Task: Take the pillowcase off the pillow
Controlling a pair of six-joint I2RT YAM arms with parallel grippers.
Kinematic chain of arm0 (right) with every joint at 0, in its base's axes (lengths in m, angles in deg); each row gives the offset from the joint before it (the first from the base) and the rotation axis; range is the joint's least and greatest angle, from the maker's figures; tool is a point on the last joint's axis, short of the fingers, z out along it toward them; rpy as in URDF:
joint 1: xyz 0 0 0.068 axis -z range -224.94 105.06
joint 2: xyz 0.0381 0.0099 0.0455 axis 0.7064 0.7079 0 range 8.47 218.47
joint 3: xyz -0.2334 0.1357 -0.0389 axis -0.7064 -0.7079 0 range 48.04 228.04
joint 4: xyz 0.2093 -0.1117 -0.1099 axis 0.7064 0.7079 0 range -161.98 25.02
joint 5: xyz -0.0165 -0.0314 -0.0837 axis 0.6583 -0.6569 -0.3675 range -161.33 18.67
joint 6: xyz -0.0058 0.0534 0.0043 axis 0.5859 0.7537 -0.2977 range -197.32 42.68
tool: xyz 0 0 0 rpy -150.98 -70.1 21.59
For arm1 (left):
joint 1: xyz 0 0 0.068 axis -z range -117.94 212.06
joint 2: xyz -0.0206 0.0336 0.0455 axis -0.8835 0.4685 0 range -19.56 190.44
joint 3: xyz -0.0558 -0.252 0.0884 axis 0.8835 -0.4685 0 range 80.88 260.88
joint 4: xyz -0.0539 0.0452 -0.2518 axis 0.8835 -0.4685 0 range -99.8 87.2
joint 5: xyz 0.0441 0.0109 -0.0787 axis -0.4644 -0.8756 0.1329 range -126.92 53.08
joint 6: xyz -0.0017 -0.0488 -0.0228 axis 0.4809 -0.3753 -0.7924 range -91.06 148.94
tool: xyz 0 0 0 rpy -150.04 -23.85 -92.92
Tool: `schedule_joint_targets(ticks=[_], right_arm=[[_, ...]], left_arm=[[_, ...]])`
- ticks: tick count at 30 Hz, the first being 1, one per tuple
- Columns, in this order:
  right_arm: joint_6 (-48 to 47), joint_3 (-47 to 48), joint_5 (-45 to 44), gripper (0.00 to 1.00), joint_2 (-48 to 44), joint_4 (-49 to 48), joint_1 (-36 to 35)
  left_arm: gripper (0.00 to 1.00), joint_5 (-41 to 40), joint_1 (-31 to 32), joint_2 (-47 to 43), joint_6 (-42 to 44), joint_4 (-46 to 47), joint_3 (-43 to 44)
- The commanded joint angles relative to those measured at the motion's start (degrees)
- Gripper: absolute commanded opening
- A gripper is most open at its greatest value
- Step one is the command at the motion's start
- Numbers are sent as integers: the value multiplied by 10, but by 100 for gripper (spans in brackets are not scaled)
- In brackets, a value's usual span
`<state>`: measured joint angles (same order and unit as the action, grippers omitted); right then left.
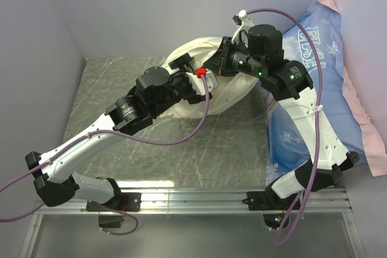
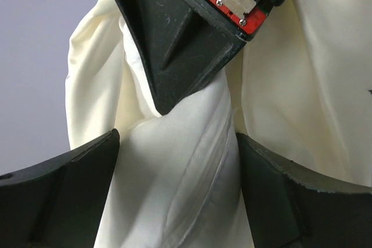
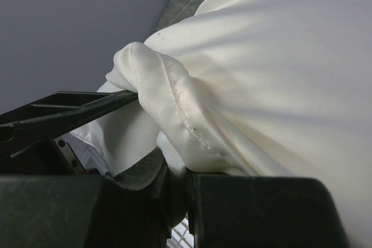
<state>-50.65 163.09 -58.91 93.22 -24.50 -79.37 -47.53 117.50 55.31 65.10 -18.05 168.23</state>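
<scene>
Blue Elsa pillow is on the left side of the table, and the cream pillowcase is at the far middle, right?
No. The blue Elsa pillow lies along the right side of the table, as the top external view shows; the cream pillowcase is at the far middle.

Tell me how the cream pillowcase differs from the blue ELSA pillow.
Colour: the pillowcase is plain cream; the blue ELSA pillow is printed with snowflakes and lettering, with a pink edge. Pose: the pillowcase is bunched up in the middle; the blue ELSA pillow lies stretched out long at the right side. Handling: the right gripper pinches the pillowcase's hem; no gripper holds the blue ELSA pillow. Both are soft fabric.
</scene>
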Motion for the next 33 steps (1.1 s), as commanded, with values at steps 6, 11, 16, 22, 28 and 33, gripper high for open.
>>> schedule_joint_targets(ticks=[6, 11, 16, 22, 28, 33], right_arm=[[-15, 40, 15, 0, -20, -52, -18], [-18, 61, 15, 0, -8, -44, -23], [-43, 58, -34, 14, -6, -34, -20], [-69, 31, -117, 60, -56, -56, -19], [-66, -34, -159, 68, -149, -100, -18], [-65, -75, -205, 69, -202, -100, -19]], left_arm=[[72, -9, -3, 31, -9, -1, 23], [1, -48, -3, 39, -20, 35, 24], [0, -68, -35, 38, -66, 55, 63], [0, -55, -77, 32, -128, 42, 85], [0, -53, -96, 41, -157, 36, 99], [1, -50, -97, 53, -170, 26, 120]])
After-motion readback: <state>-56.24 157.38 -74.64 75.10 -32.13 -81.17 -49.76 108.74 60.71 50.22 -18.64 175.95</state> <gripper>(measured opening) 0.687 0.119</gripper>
